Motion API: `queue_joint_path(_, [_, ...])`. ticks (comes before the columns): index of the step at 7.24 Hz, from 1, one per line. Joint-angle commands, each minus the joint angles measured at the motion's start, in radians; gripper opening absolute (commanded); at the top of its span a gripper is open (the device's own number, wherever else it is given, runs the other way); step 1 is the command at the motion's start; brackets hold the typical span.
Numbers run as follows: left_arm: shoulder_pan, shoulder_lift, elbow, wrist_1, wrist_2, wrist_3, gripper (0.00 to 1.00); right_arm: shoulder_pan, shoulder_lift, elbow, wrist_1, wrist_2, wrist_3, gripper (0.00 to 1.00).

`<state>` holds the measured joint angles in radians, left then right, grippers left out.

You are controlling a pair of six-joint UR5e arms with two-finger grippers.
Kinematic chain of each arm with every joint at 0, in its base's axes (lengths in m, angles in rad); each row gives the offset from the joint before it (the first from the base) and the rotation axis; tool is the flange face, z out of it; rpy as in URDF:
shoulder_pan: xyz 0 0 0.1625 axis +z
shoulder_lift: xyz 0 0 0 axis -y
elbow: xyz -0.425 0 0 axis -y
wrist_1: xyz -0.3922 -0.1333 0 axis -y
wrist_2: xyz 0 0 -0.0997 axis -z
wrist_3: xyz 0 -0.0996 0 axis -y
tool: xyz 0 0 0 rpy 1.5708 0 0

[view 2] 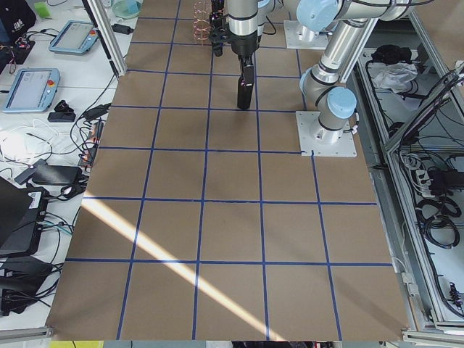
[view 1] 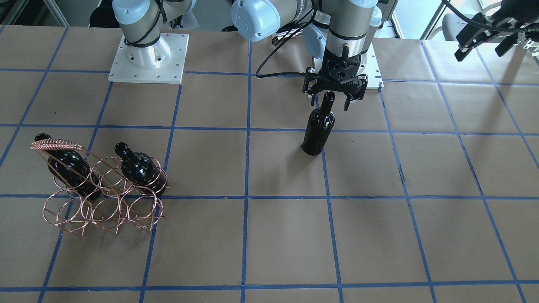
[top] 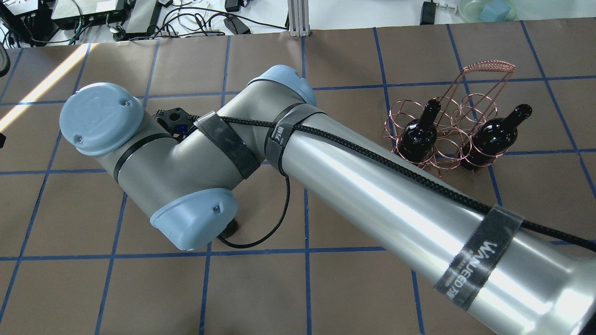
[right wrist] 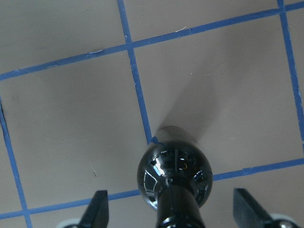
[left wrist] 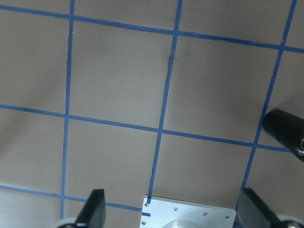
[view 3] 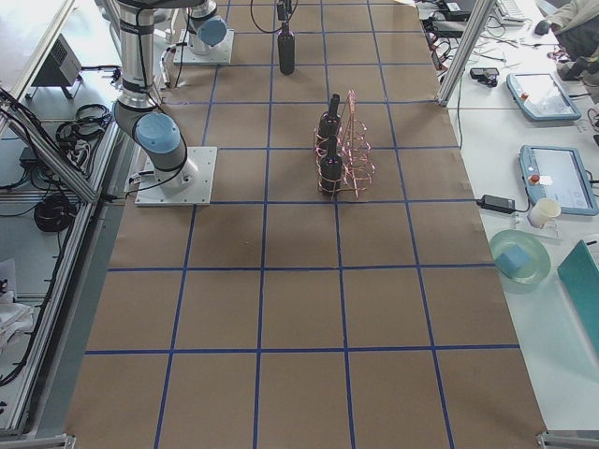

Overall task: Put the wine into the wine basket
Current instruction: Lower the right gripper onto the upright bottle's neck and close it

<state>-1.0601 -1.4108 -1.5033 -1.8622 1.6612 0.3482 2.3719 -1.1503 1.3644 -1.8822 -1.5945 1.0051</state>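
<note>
A black wine bottle (view 1: 318, 126) stands upright on the brown table, away from the basket; it also shows in the right wrist view (right wrist: 173, 173). My right gripper (view 1: 331, 101) is open, its fingers either side of the bottle's neck top without touching it. The copper wire basket (view 1: 105, 189) stands far off on the table and holds two more black bottles (view 1: 69, 166) (view 1: 137, 166) in its back row. My left gripper (view 1: 484, 48) is open and empty, held high off to the side. In the overhead view my right arm hides the standing bottle.
The two white arm base plates (view 1: 147, 54) (left wrist: 190, 213) sit at the robot's edge of the table. The basket's front row of rings (view 1: 101, 212) holds nothing. Blue tape lines grid the brown paper.
</note>
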Motion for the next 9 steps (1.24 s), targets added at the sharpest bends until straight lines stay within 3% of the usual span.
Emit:
queue_joint_path(1, [0.0, 0.003, 0.0, 0.0, 0.0, 0.0, 1.0, 0.006, 0.0, 0.021, 0.005, 0.002, 0.003, 0.86])
queue_joint_path(2, [0.0, 0.003, 0.0, 0.0, 0.0, 0.0, 1.0, 0.006, 0.001, 0.021, 0.003, 0.001, 0.004, 0.86])
queue_joint_path(3, [0.002, 0.003, 0.0, 0.0, 0.0, 0.0, 1.0, 0.006, -0.002, 0.021, 0.002, 0.001, 0.003, 0.78])
queue_joint_path(5, [0.0, 0.003, 0.0, 0.0, -0.001, 0.0, 1.0, 0.006, -0.002, 0.021, 0.001, 0.01, 0.003, 0.53])
queue_joint_path(6, [0.0, 0.003, 0.0, 0.0, 0.0, 0.0, 1.0, 0.006, -0.002, 0.021, -0.002, 0.016, 0.001, 0.47])
queue_joint_path(9, [-0.006, 0.003, -0.002, 0.0, -0.004, -0.002, 1.0, 0.006, 0.0, 0.021, -0.009, 0.018, 0.001, 0.44])
